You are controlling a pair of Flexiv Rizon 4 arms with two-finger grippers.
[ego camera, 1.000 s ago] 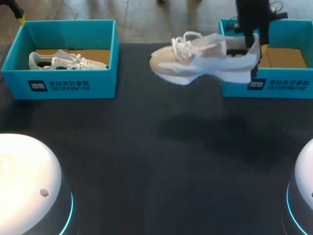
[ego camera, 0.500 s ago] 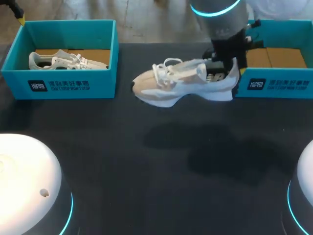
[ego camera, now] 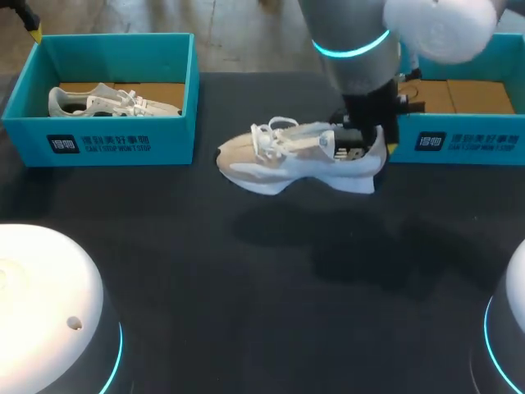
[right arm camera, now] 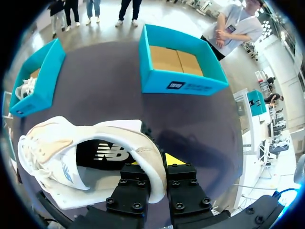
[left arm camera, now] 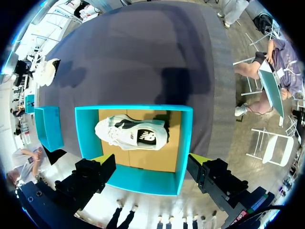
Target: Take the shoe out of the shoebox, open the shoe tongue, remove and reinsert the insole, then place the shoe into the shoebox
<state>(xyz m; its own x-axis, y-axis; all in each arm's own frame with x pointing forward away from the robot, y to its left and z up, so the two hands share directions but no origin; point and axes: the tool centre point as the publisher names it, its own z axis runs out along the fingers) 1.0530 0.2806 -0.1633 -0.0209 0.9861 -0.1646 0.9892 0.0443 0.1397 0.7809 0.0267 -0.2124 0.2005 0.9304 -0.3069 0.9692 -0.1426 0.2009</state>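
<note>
Hanging clear of the table (ego camera: 246,312), the shoe (ego camera: 299,156) is held at its heel by the right gripper (right arm camera: 159,164), whose two fingers are pressed together on the padded heel collar, one inside the shoe's opening and one outside it. The shoe is carried roughly level, sole down, with its toe turned toward the left shoebox (ego camera: 107,139) and its heel just beside the near corner of the right shoebox (ego camera: 459,144); a dark shadow is cast on the table beneath it. White laces are seen loose over the tongue, and the dark insole can be made out through the opening in the right wrist view. The right arm (ego camera: 353,41) is brought in from the far right and is set over the shoe's heel, so that the fingers are largely hidden in the head view. Nothing but a brown cardboard floor is shown in the right shoebox. In the left shoebox a second shoe (left arm camera: 131,133) is laid on its side on the cardboard, lengthwise along the box. The left gripper (left arm camera: 150,161) is held high above that box with its fingers spread wide and nothing between them, one yellow tip standing over each end of the far side; no part of the second shoe or the box is touched by it.
</note>
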